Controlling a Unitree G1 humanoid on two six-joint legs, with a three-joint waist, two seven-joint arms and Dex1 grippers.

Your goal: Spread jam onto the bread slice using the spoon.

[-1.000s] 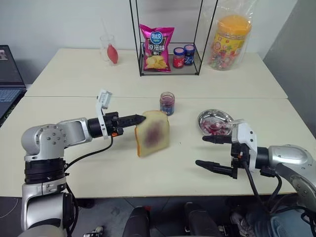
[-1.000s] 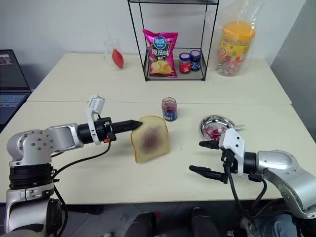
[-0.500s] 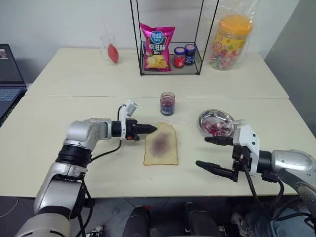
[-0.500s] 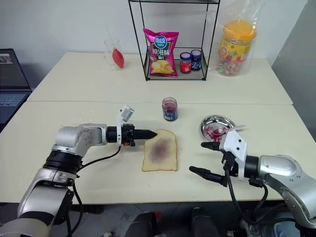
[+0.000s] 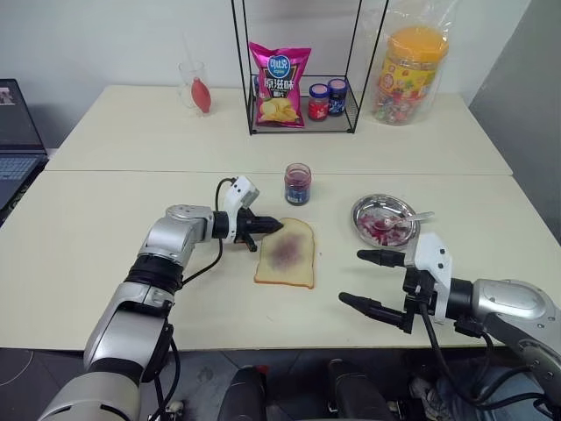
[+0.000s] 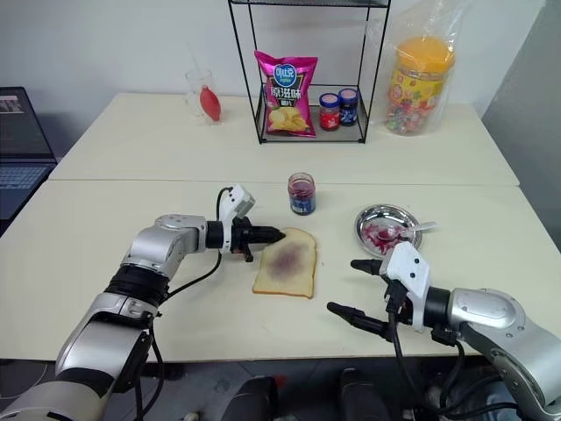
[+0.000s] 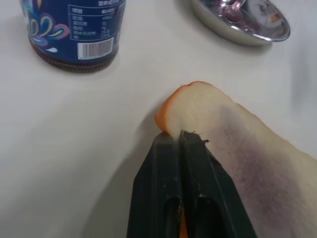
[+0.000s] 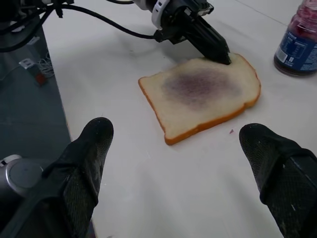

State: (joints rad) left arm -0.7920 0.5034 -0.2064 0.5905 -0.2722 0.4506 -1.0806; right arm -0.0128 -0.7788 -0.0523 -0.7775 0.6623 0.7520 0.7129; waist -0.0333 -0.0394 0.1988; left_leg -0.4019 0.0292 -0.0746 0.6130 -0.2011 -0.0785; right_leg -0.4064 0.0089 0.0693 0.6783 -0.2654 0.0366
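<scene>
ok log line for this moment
left gripper: shut on bread slice corner | bread: flat on table | right gripper: open | spoon: in dish

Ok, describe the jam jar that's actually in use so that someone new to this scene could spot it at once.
Start at the black wire rack at the back of the table and come forward to the open tabletop. There a small clear glass jar of dark jam stands alone, just behind the bread slice. Unlike the two capped jars inside the rack, it has no lid, shows its purple-red contents and wears a blue label band.

The bread slice (image 8: pixel 200 94) is seen flat on the table (image 8: pixel 119 64), pinched at one edge by the left gripper (image 8: pixel 224 58); the jam jar (image 8: pixel 300 39) stands nearby.
</scene>
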